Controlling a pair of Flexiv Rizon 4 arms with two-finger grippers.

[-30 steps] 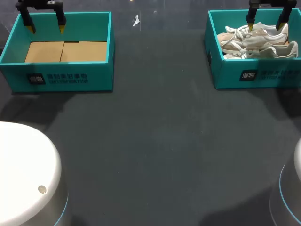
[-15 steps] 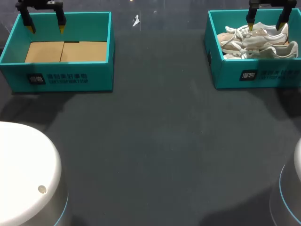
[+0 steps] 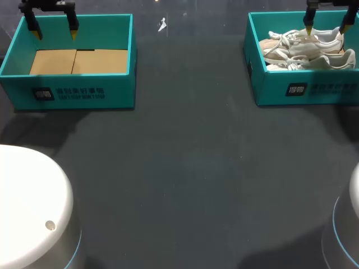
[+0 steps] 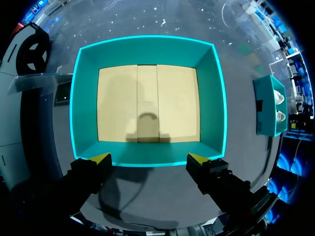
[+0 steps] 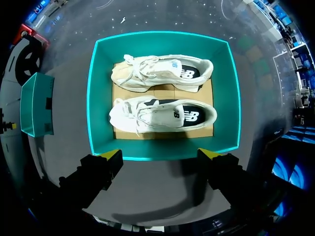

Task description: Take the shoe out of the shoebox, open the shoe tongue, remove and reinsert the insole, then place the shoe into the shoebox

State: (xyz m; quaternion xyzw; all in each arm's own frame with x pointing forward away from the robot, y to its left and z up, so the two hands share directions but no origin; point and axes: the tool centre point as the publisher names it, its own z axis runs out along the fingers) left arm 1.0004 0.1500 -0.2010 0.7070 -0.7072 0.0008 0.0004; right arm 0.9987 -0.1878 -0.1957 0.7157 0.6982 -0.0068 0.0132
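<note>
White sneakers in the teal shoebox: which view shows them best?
The right wrist view: it looks straight down on both white sneakers, side by side in the teal shoebox. The head view sees them slantwise, partly behind the box wall and right pincer. The left wrist view shows mainly the other, empty box, with the sneakers far off.

My left gripper (image 4: 149, 158) and right gripper (image 5: 161, 155) both have blocky matte-black fingers capped with bright yellow wedge tips. At the table's (image 3: 185, 168) near edge, my left base (image 3: 28, 207) is a smooth white dome with one small silvery stud and a pale blue ring. My right base (image 3: 345, 230) is grey with a similar ring.
</note>
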